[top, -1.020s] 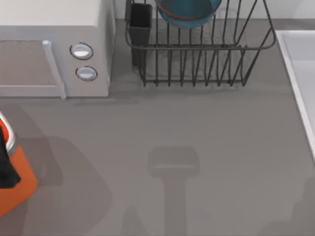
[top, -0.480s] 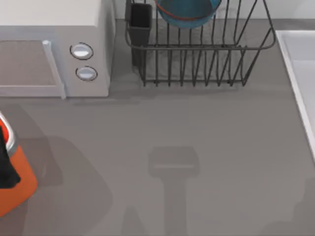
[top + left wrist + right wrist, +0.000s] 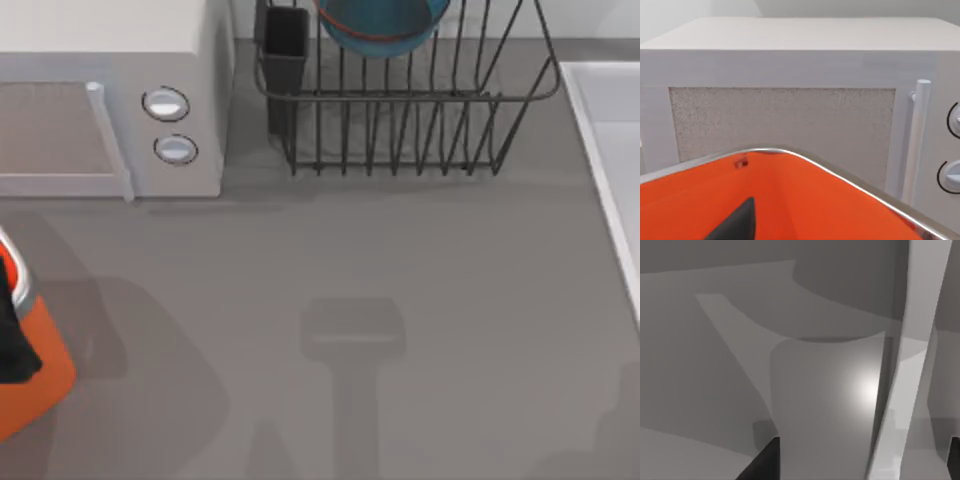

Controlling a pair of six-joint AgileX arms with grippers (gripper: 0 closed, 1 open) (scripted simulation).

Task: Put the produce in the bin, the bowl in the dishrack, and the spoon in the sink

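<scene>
Over the bin, left gripper's fingers cannot be told; bowl sits racked; release produce low, centred.

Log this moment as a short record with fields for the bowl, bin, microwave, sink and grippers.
bowl: round teal-blue bowl with reddish-brown rim, sitting in the dark wire dishrack
bin: orange container with grey metallic rim, table's left edge
microwave: white box with two round knobs, behind the bin
sink: pale basin rim, table's right
grippers: fingers undetermined
</scene>
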